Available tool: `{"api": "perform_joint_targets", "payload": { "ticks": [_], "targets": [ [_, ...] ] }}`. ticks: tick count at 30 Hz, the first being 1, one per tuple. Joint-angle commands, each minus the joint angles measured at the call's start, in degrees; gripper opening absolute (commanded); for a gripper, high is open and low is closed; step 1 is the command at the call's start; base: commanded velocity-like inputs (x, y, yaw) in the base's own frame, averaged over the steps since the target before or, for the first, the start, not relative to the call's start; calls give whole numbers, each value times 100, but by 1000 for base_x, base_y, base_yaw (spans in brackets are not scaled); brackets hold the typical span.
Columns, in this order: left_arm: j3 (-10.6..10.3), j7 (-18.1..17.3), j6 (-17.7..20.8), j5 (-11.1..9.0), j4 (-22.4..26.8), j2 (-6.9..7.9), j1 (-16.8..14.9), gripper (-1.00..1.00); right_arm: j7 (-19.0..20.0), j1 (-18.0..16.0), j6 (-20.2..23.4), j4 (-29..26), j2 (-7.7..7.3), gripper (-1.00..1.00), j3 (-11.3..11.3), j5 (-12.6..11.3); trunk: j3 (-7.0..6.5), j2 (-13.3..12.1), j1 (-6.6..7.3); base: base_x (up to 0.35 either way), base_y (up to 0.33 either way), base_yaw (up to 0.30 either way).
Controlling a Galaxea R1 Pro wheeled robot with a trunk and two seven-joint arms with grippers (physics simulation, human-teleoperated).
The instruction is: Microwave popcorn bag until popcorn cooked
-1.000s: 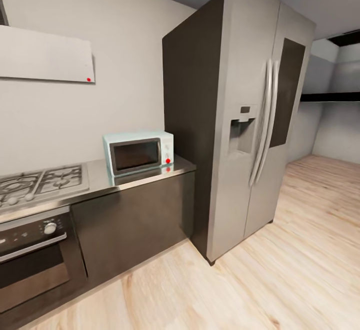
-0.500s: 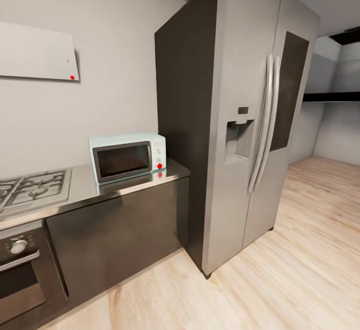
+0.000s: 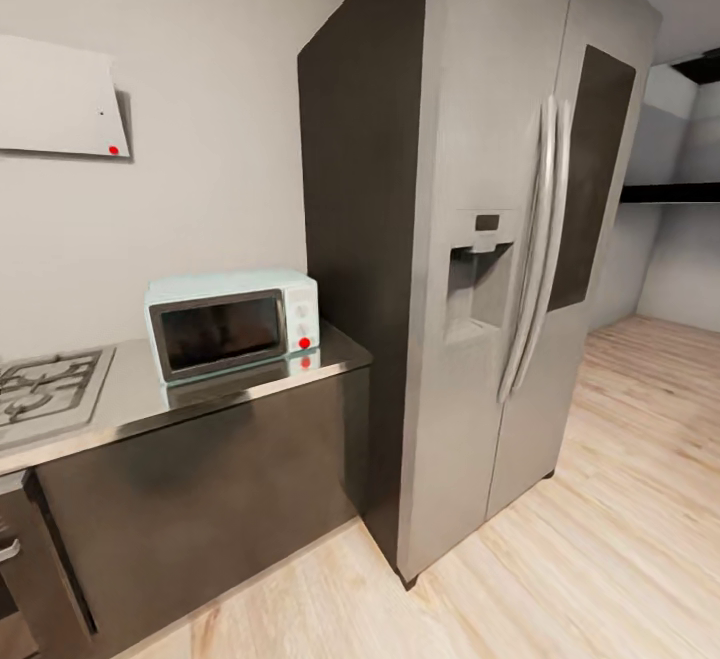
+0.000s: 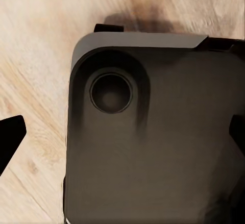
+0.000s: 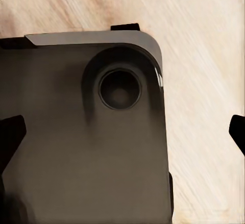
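In the left wrist view, the left tool point(image 4: 122, 140) is seen with its two dark fingertips point(image 4: 10, 134) at opposite edges of the picture, spread wide, with nothing between them. Beneath it a dark rounded corner of the robot's base point(image 4: 153, 147) is seen, with a round recess in it, and past that the pale wooden floor point(image 4: 35, 40).

In the right wrist view, the right tool point(image 5: 122, 134) is likewise spread wide, a dark fingertip point(image 5: 11, 134) at each edge and nothing held. The same dark base point(image 5: 76, 152) with a round recess lies under it, and the wooden floor point(image 5: 204, 55) is seen beside it.

In the head view, the microwave point(image 3: 232, 324) is found standing on the worktop point(image 3: 180, 394), at the end nearest the fridge point(image 3: 470, 239) and just beside the fridge's dark side panel. Its long axis runs along the worktop, parallel to the wall behind it. Its dark glass door is shut and faces outward over the worktop's front edge, toward the room. The white control panel with a red light is at the end closest to the fridge. A faint reflection of the microwave is seen in the steel surface in front of it.

Further along the worktop, away from the fridge, part of a gas hob point(image 3: 45, 394) is seen. Dark cabinet fronts point(image 3: 200, 499) are seen under the worktop. A pale panel point(image 3: 55, 99) with a small red dot is mounted on the wall above. The pale wooden floor point(image 3: 600, 499) extends past the fridge.
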State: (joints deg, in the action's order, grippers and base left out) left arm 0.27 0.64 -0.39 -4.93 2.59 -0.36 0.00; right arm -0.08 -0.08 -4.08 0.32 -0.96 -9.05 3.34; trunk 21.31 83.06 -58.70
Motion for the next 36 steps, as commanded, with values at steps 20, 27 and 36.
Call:
{"api": "perform_joint_targets", "payload": {
  "ticks": [20,27,36],
  "targets": [
    [9,7,-22,-131,13,1,0,100,-1,-1,-32,4,-1,100,-41,35,5,2,-3,267,-156,264],
    [9,7,-22,-131,13,1,0,100,-1,-1,-27,4,-1,100,-39,35,5,2,-3,124,-91,270],
    [9,7,-22,-131,14,3,0,100,-1,-1,-27,4,-1,100,-35,35,5,2,-3,3,-2,270]
  ]
}}
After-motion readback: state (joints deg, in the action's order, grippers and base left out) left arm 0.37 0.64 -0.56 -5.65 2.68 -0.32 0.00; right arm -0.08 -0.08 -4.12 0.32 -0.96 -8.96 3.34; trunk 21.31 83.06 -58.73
